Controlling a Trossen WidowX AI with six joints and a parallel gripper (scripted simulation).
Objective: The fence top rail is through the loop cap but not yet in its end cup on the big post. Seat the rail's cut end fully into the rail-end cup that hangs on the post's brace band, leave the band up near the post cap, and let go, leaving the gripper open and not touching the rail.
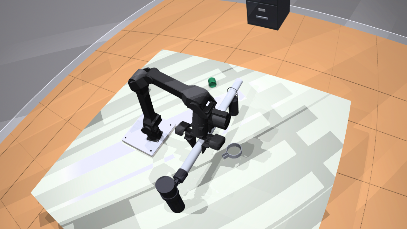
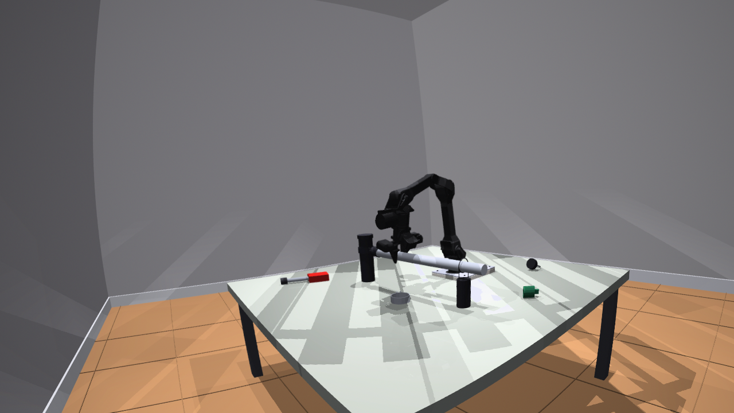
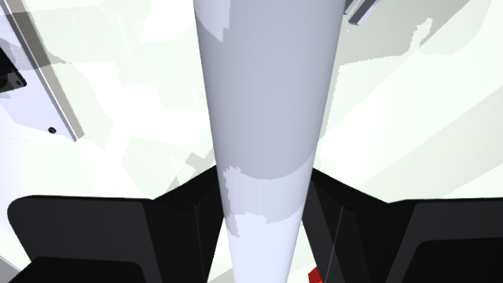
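My gripper is shut on the pale grey rail, one finger on each side. The rail's near end in the top view is inside the mouth of the black end cup; how deep it sits is hidden. The cup hangs beside the big black post, with the band up near the post cap. The rail's other end passes through the thin loop above the small black post and sticks out beyond it.
A loose grey ring clamp lies near the rail. A green cap, a small black cap and a red-handled tool lie on the table. The arm's base plate is beside the rail.
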